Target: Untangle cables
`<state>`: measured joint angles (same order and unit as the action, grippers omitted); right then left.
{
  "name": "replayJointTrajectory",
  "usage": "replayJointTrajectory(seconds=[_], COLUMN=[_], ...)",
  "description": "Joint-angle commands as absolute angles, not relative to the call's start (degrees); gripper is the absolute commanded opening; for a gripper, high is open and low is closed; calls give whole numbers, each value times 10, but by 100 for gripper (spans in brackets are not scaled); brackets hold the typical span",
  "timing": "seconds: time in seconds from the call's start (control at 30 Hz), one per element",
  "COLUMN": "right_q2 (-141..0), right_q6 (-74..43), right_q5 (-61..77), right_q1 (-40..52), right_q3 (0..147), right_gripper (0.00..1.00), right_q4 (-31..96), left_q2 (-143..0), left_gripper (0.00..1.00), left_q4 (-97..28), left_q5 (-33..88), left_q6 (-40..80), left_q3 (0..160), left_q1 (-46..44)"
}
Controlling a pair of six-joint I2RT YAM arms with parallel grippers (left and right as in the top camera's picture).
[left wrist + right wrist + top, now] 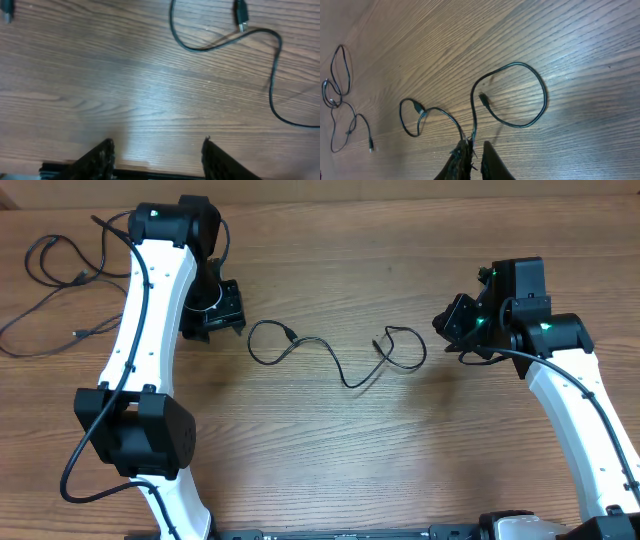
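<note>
Although the long thin black cord (347, 384) already lies mostly strung out across the middle of the brown wood-grain counter (320, 470), between the two arms, each of its ends curls into a loop, and that is where trouble could start. Near the right arm the strand crosses over itself, with its small black plug tip (483, 98) lying inside the ring. A pull on that tip in the wrong direction would likely draw the ring tight into a knot rather than open it.

The right claw (476, 147) has its fingers pressed almost together. From above it sits apart from the loop, so it seems to hold nothing. Lowered like this, it would only shove the cord, so it must spread first. A grab at the crossing could pinch two strands at once.

The left claw (157, 147) is spread wide over bare wood, empty, with the other loop and its dark rectangular plug (241, 15) just ahead. The cord is thin and flat on the surface, so the tips may scrape and slip off.

Dragging leftward risks mixing it with the other thin black cords (334, 101) lying at the far left.
</note>
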<state>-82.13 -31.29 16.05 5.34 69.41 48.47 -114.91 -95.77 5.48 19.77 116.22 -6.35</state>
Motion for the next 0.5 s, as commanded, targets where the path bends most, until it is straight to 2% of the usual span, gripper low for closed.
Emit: replayJointTrajectory(seconds=[0.0, 0.07, 0.1, 0.13, 0.17, 0.27, 0.33, 0.47], right_q2=[-812, -812, -812, -812, -812, -812, -812, -812], right_q6=[-310, -310, -310, -310, -310, -310, -310, -310], right_q5=[154, 154, 154, 154, 154, 154, 154, 144], right_q1=[56, 56, 56, 56, 56, 56, 56, 56], right_q3=[701, 701, 701, 701, 701, 700, 700, 697], right_gripper=[9, 17, 25, 46, 55, 93, 100, 100], right_q4=[481, 482, 482, 484, 486, 488, 488, 486], left_q2=[-1146, -1146, -1147, -1147, -1147, -1153, -1159, -1178], left_gripper=[76, 95, 98, 100, 100, 100, 100, 100], left_q4=[-948, -937, -931, -915, -907, -875, -868, -865], left_q5=[87, 86, 86, 86, 85, 84, 84, 84], left_q6=[202, 202, 202, 202, 207, 237, 241, 241], left_q3=[1163, 1163, 1163, 1162, 1162, 1162, 1162, 1159], left_q1=[-96, -115, -122, -137, -145, -170, -177, -188])
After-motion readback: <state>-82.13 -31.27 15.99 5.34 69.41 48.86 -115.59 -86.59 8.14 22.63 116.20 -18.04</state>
